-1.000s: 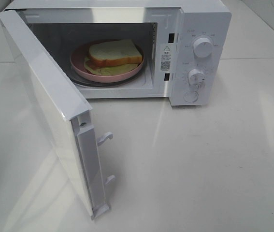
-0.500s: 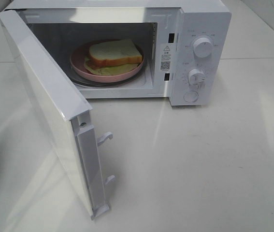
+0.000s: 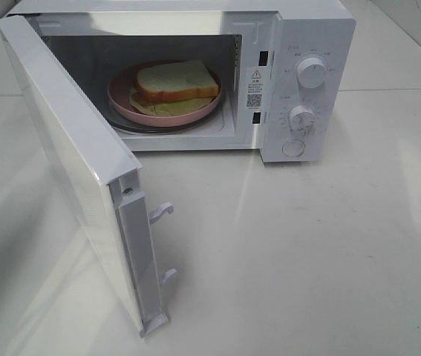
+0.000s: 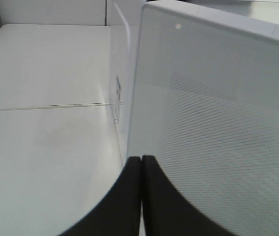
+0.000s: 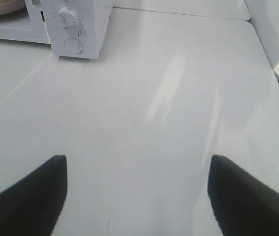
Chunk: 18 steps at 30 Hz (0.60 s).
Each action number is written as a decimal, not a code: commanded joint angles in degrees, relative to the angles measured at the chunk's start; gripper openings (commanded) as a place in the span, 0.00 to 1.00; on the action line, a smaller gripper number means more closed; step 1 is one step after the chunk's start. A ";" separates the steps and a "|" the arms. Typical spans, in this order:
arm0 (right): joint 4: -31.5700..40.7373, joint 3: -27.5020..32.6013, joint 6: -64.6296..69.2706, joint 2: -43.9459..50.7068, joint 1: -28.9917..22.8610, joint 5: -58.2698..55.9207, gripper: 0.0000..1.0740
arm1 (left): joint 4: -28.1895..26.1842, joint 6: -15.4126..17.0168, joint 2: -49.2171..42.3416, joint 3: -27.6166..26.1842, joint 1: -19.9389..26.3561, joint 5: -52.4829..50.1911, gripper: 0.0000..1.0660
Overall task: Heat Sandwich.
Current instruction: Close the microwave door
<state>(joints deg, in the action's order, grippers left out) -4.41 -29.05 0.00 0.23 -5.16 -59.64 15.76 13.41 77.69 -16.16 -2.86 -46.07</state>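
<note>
The sandwich (image 3: pixel 177 81) lay on its pink plate (image 3: pixel 121 100) inside the open microwave (image 3: pixel 314 33). Left gripper (image 4: pixel 141 160), pinched shut, empty, faced the microwave's door (image 3: pixel 69 148); right gripper (image 5: pixel 137 160) gaped empty beyond its dials (image 3: pixel 312 73). A glancing push might slip off, leaving the door unlatched.

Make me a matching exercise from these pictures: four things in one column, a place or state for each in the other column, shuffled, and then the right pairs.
Column one
1. sandwich
2. microwave door
3. left gripper
4. right gripper

Column two
A. open, above the table
B. on the pink plate inside the microwave
C. shut, holding nothing
D. swung wide open

Pairs: 1-B, 2-D, 3-C, 4-A
</note>
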 commanded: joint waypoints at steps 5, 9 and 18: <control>-0.06 0.06 0.34 1.55 0.40 0.40 0.71 | -2.35 -1.43 2.98 -2.12 -6.93 -1.38 0.00; -0.06 0.06 0.34 1.55 0.40 0.40 0.71 | -5.39 -1.72 4.41 -2.81 -10.49 -1.20 0.00; -0.06 0.06 0.34 1.55 0.40 0.40 0.71 | -10.77 -3.55 7.51 -6.02 -17.76 -1.09 0.00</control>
<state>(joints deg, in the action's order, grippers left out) -4.41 -29.05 0.00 0.23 -5.16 -59.64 6.13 10.54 84.86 -21.08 -19.25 -46.75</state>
